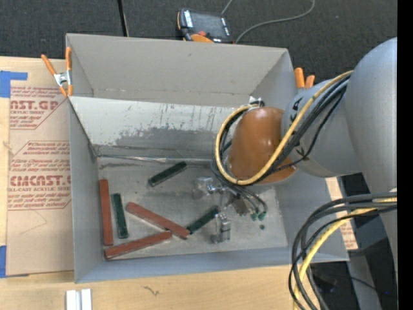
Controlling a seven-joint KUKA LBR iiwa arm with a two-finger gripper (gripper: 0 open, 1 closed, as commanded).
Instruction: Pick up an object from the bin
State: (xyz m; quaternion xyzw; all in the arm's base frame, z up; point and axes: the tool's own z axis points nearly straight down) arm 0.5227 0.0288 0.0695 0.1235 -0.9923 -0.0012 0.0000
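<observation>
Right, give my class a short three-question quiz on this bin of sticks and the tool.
1. How many red sticks lie in the bin?
2. True or false: the tool is at the bin's left wall.
3. Which stick lies nearest the tool? A: the back green stick. B: the front green stick. C: the left green stick.

Key: 1: three. 2: false, it is in the bin's right half. 3: B.
</observation>
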